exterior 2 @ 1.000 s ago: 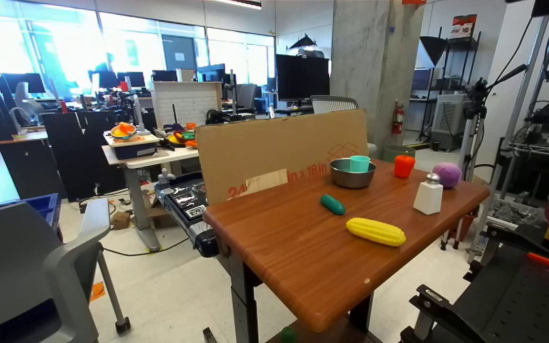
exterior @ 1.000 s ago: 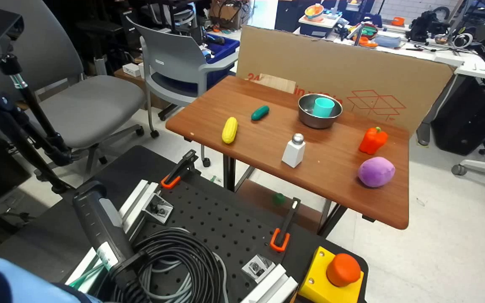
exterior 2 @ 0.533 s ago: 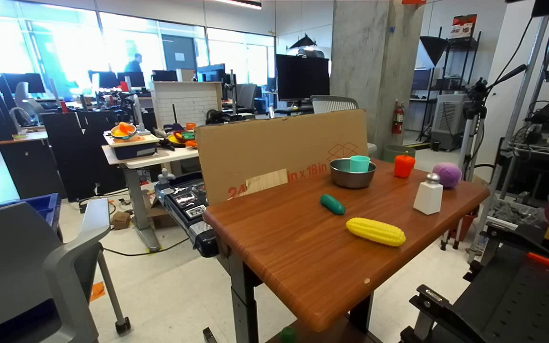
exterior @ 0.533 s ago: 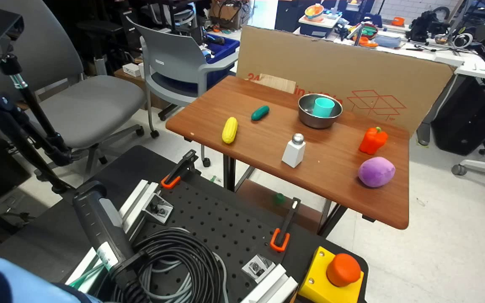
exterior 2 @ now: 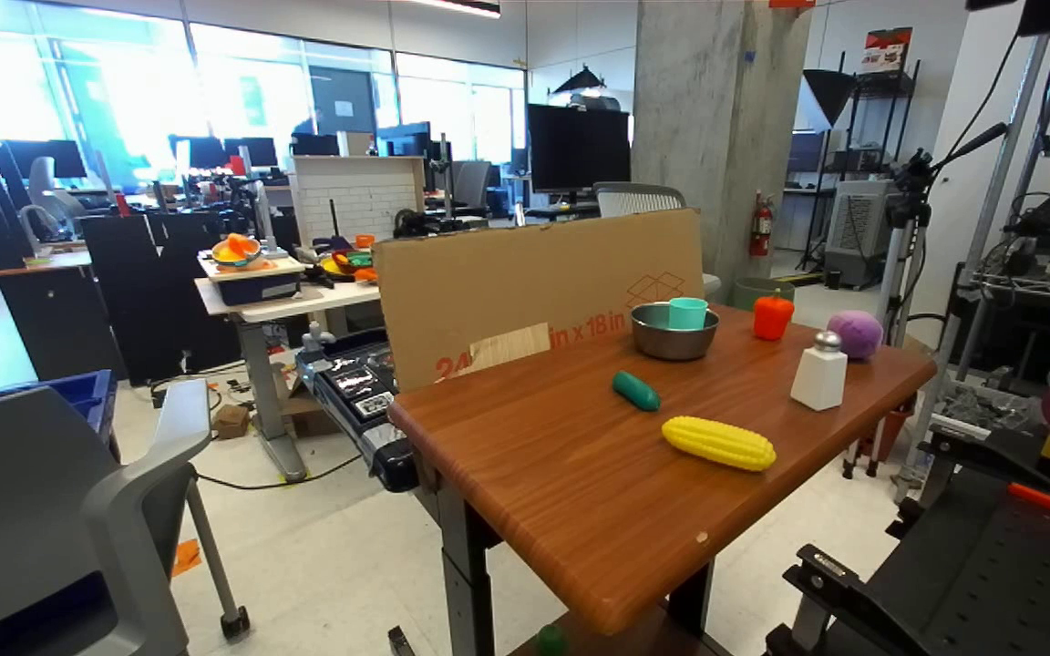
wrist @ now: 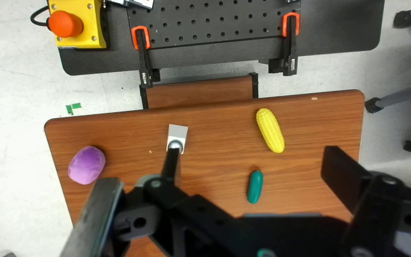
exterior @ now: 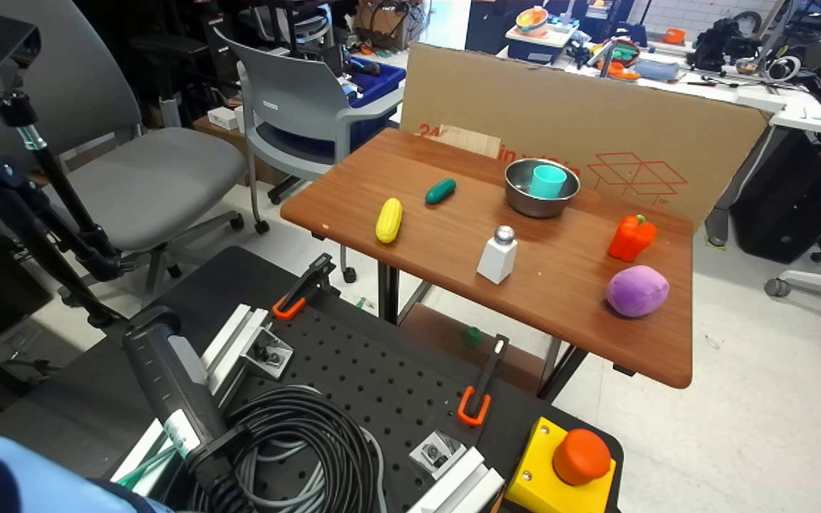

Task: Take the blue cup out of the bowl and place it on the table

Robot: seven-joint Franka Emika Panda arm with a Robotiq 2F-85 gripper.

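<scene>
The small teal-blue cup (exterior: 547, 182) stands upright inside the round silver bowl (exterior: 533, 206). Both also show in an exterior view, the cup (exterior 2: 689, 313) rising above the rim of the bowl (exterior 2: 673, 344). The bowl rests near the back edge of the brown table (exterior: 439, 235), in front of a cardboard sheet. In the wrist view my gripper (wrist: 251, 160) is open with its fingers wide apart and nothing between them, above the table (wrist: 212, 167). The cup and bowl are hidden in the wrist view behind the gripper body. The gripper does not show in the exterior views.
A green object (wrist: 255, 186), yellow corn (wrist: 270, 130), white shaker (wrist: 177, 132) and purple round object (wrist: 86, 165) are on the table. An orange pepper (exterior: 632, 238) stands right of the bowl. The cardboard (exterior: 581, 114) borders the back edge. A black clamped board (exterior: 368, 356) faces the front.
The things on the table have not moved. In an exterior view a distant person passes to the right behind the monitors. The gripper is in no earlier frame.
</scene>
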